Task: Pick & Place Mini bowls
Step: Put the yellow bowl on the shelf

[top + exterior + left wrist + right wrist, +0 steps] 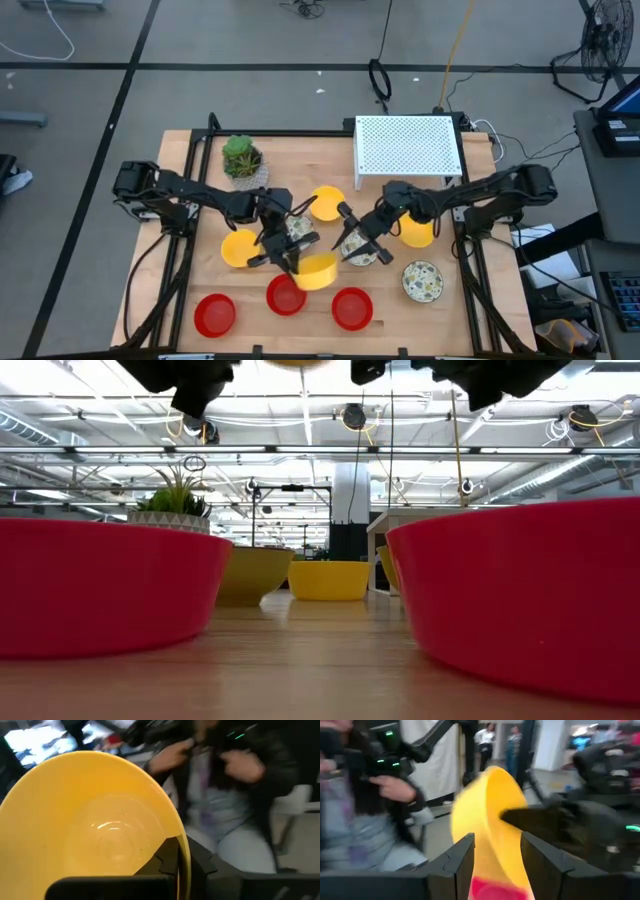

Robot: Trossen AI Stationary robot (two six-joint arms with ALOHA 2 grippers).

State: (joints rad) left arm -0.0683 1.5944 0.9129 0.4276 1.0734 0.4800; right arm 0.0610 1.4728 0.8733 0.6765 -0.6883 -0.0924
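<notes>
One yellow bowl pinched by left hand, lifted over red bowl | right hand wide around rim, handover | risk: early release drops it

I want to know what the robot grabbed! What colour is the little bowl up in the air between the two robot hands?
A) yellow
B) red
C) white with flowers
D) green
A: the left gripper is shut on the rim of a yellow bowl, lifted above the table; the right gripper has its open fingers on either side of that bowl's rim.
</notes>
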